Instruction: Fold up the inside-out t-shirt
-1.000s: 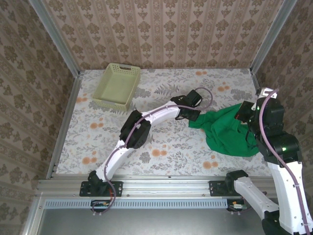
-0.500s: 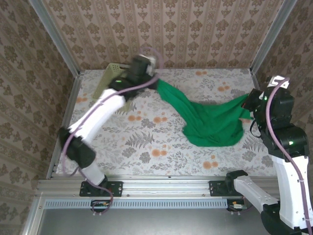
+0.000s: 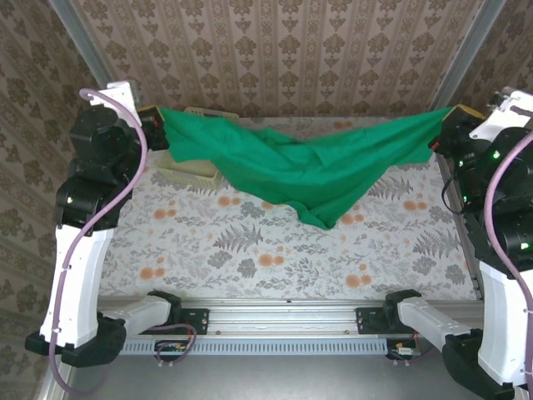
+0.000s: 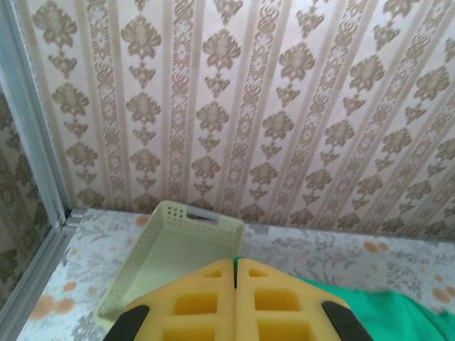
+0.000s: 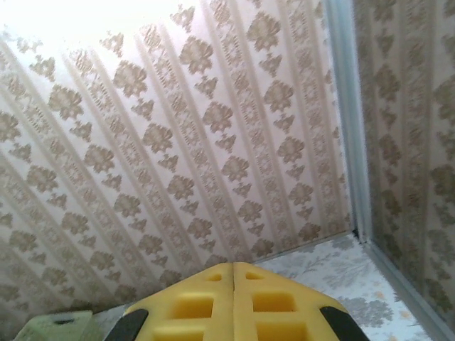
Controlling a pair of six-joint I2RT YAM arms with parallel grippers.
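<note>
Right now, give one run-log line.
left hand: shut on bright green cloth t-shirt; right hand: shut on t-shirt; t-shirt: stretched between hands, middle sagging

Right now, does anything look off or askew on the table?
The t-shirt hangs stretched between the left gripper and right gripper, but not evenly. It is twisted and bunched in the middle, sagging to a point, and from above its left end hides part of the basket.
</note>
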